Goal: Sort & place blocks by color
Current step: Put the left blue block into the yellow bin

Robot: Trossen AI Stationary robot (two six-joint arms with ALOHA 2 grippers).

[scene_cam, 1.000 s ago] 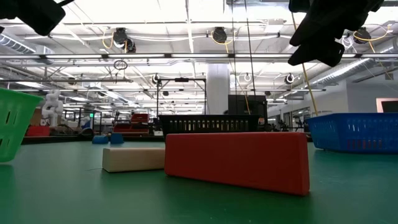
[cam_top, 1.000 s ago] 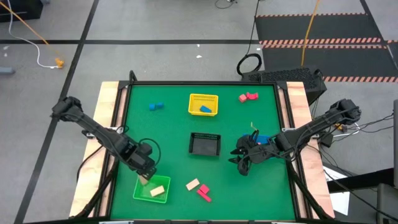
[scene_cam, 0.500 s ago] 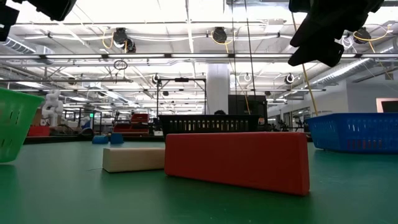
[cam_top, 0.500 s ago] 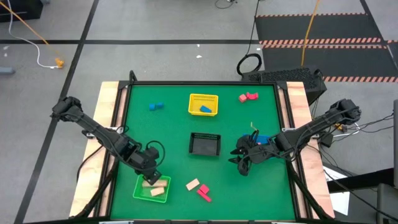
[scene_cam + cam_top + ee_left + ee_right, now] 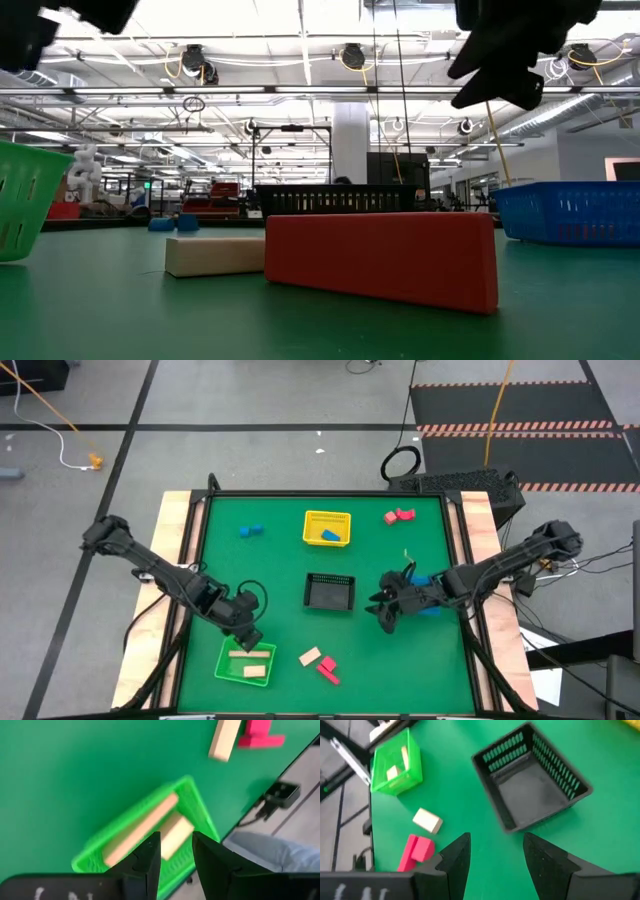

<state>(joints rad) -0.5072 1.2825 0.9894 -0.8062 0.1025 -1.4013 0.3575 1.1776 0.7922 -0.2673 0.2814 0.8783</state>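
left tool (image 5: 247, 636) at lower left of the high view, fingers parted and empty over the green mesh basket (image 5: 226, 670) — two pale tan wood blocks (image 5: 252, 663) already inside, sorted by colour. right tool (image 5: 386, 612) released, waiting right of centre.

I see two bars (image 5: 250, 662) lying in the basket (image 5: 222, 663) at the table's (image 5: 280, 560) near-left corner; beside it to the right, a block (image 5: 310, 656), a cube and a bar.
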